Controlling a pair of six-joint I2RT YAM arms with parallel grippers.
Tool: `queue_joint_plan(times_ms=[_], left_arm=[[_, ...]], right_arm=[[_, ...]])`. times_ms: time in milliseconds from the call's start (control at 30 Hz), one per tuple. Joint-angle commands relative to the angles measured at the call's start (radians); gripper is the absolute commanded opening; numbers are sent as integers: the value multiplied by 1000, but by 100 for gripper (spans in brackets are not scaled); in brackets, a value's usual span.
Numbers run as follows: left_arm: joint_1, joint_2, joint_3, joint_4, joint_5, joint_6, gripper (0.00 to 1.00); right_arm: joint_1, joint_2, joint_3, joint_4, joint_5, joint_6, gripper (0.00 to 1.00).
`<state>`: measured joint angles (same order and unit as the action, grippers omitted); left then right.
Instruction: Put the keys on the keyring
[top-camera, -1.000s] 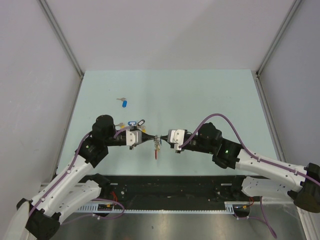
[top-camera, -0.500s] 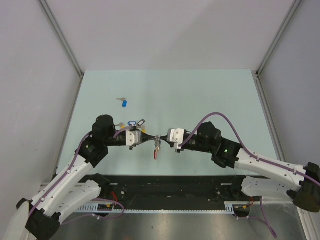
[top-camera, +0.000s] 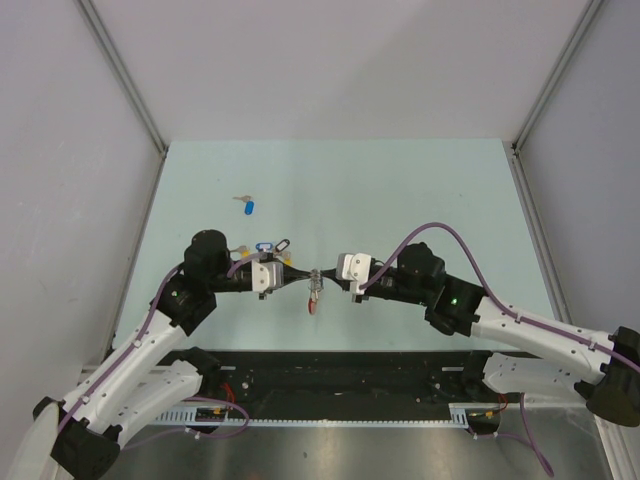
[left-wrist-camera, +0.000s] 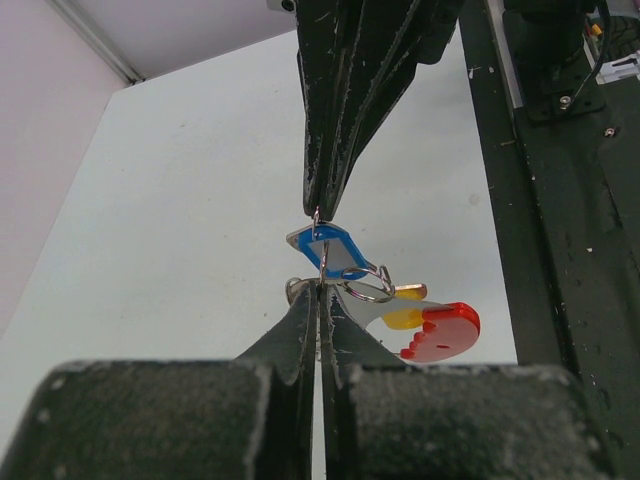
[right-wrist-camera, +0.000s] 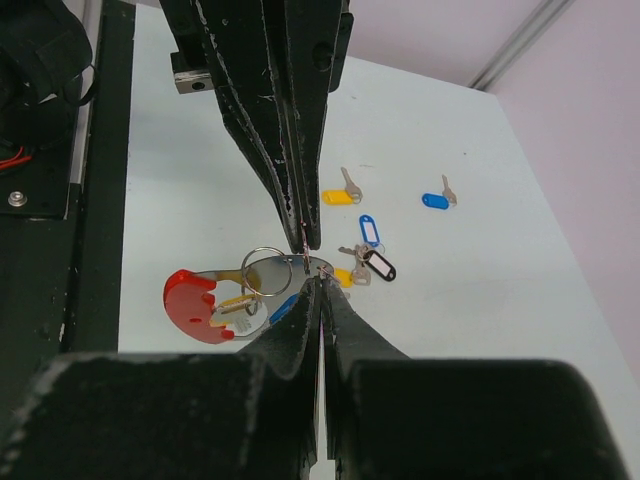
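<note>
Seen from above, the left gripper (top-camera: 306, 279) and the right gripper (top-camera: 327, 279) meet tip to tip over the near part of the pale green table (top-camera: 400, 190). Both are clenched. Between them hangs the keyring (top-camera: 315, 293), a thin silvery wire ring with a thick red plastic piece (top-camera: 313, 307) at its low end, lifted off the table. One small silver key with a blue plastic tag (top-camera: 250, 207) lies alone farther back on the left. A small group of tagged keys (top-camera: 268, 245) lies just beside the left arm's wrist.

In the left wrist view the two pairs of black fingers point at each other, and each seems to pinch the same thin wire, very near to one another. Under the wire hang a blue tag (left-wrist-camera: 325, 245) and a yellow tag (left-wrist-camera: 400, 318), so some keys seem to be on the ring already.

The right wrist view shows the same double grip from the other side. On the table beyond it lie a key with a yellow tag (right-wrist-camera: 338, 196) and, in the group, one with a black tag (right-wrist-camera: 380, 266).

I judge that the step in hand is working a tag along the wire. To do it well, both pinches should be firm and the moves small and in one line, so the wire does not twist out. Only one side should let go, and only when the tag is fully past the gap.

No brand, label or writing can be read.
</note>
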<state>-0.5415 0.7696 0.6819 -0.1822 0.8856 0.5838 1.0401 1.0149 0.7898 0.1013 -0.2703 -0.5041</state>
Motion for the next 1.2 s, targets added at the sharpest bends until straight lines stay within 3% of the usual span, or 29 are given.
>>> queue_joint_plan(times_ms=[0, 1167], left_arm=[[-5, -20, 1, 36, -2, 31, 0], [-5, -29, -8, 67, -7, 14, 0]], right_arm=[[-5, -29, 46, 21, -7, 18, 0], [-29, 8, 63, 11, -81, 49, 0]])
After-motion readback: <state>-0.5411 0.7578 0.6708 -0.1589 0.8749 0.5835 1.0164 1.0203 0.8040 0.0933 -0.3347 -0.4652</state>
